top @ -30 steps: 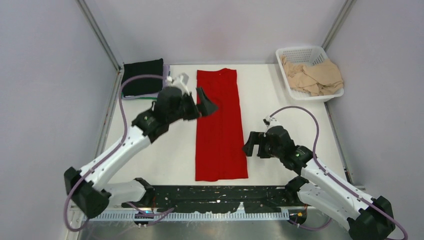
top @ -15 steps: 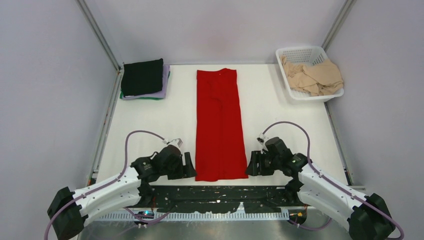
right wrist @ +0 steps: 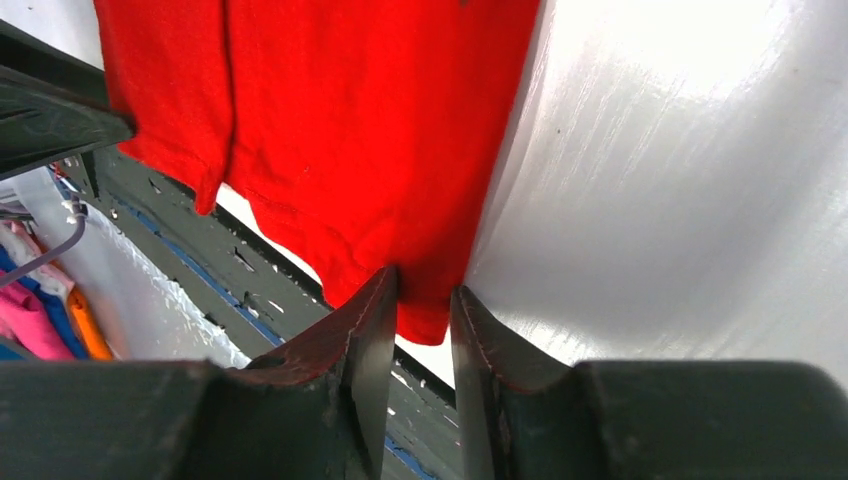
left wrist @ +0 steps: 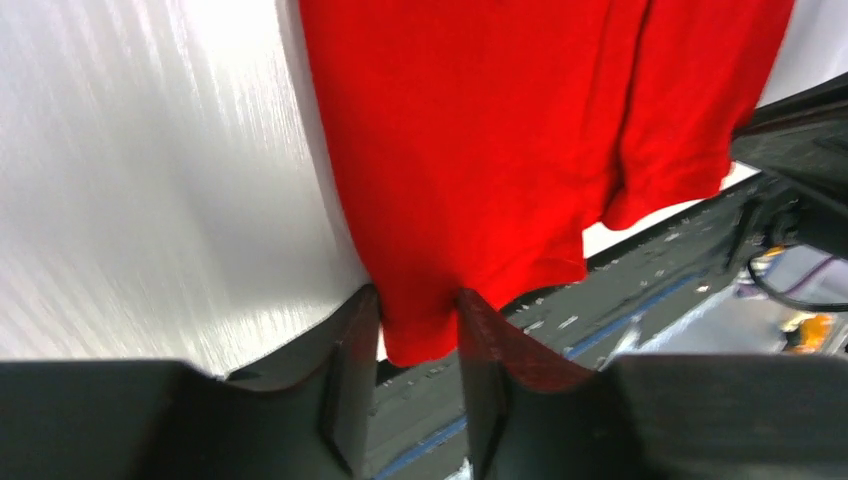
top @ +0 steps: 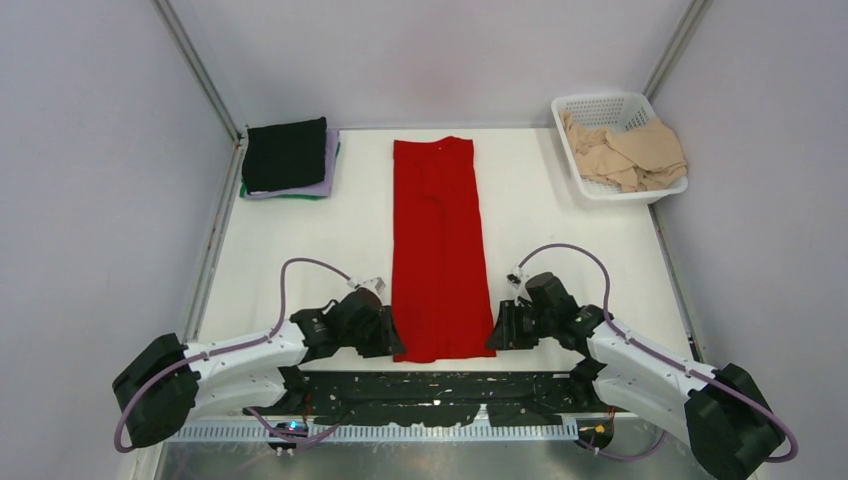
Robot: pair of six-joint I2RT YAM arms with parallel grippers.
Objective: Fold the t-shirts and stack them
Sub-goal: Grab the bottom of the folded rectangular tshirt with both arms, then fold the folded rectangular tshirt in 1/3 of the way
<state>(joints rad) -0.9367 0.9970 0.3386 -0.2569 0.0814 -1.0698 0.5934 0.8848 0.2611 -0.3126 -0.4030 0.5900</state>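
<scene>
Change: both arms have dropped to the near edge of the bench and closed in on the red t-shirt. A sec ago the L arm was up over the shirt's L side and the R one sat midway along the shirt's R side. Half a sec ago both were just beside the hem corners. Now the left claw is on the near-L hem corner and the right claw is on the near-R one.

Wrist views agree. Left claw has its fingers drawn close w/ the corner of red cloth filling the gap, and the right claw shows the same. Reads as a pinch on both, tho how firm I can't tell.

The shirt itself hasn't shifted. It's a long narrow strip (sides already folded in), lying flat down the middle of the bench from far edge to near edge.

Meaning: lengthwise fold looks done, and this is prob the setup for carrying the hem toward the collar.

The folded stack, black on top, waits at the far-left corner. The beige t-shirts are still to do, in the basket at the far-right corner.
</scene>
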